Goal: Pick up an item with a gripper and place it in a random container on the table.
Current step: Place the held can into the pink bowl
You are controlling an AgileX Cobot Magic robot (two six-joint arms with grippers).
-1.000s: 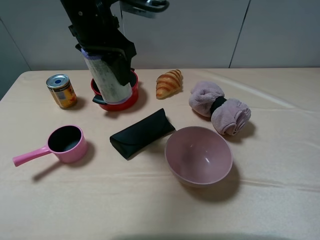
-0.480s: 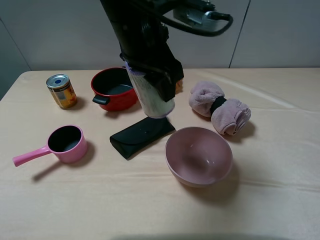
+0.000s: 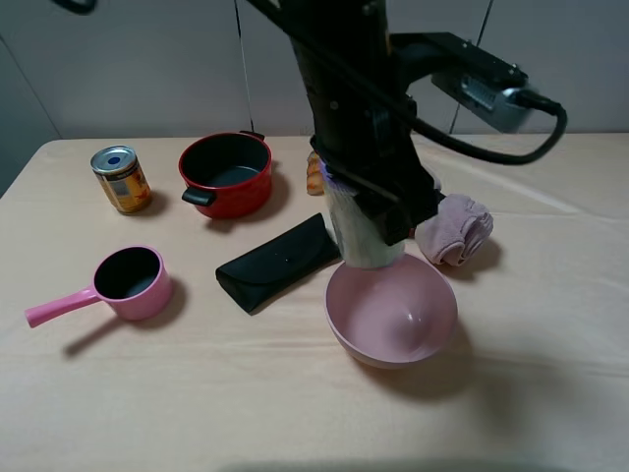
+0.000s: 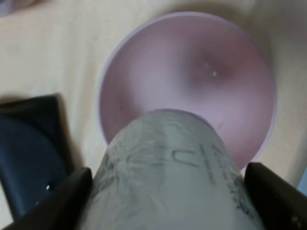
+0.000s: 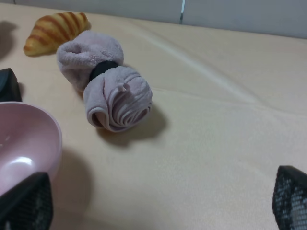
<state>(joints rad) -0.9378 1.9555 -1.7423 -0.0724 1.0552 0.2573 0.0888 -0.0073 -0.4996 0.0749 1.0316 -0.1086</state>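
Just right of the frame's centre in the high view, the left gripper [image 3: 378, 211] is clamped on the cylinder [image 3: 362, 238], one black finger [image 4: 60, 201] pressed to each side of it. The cylinder hangs slightly tilted, with its lower end over the upper-left rim of the bowl [image 3: 432, 329] (whether it touches the rim cannot be told). The left wrist view looks down the speckled body into the bowl's bare pink hollow. The bowl sits on the table [image 3: 550, 344], right of centre and low in the frame.

The black case [image 3: 280, 262] lies just left of the bowl. The towel roll [image 3: 454, 228] is to the bowl's upper right, partly behind the arm. The croissant [image 3: 314, 175] peeks out beside the arm, above centre. At upper left stand the red pot [image 3: 226, 175] and the can [image 3: 121, 178], with the saucepan [image 3: 128, 280] at mid-left.

The right gripper [image 5: 158, 199] is spread wide and holds nothing.
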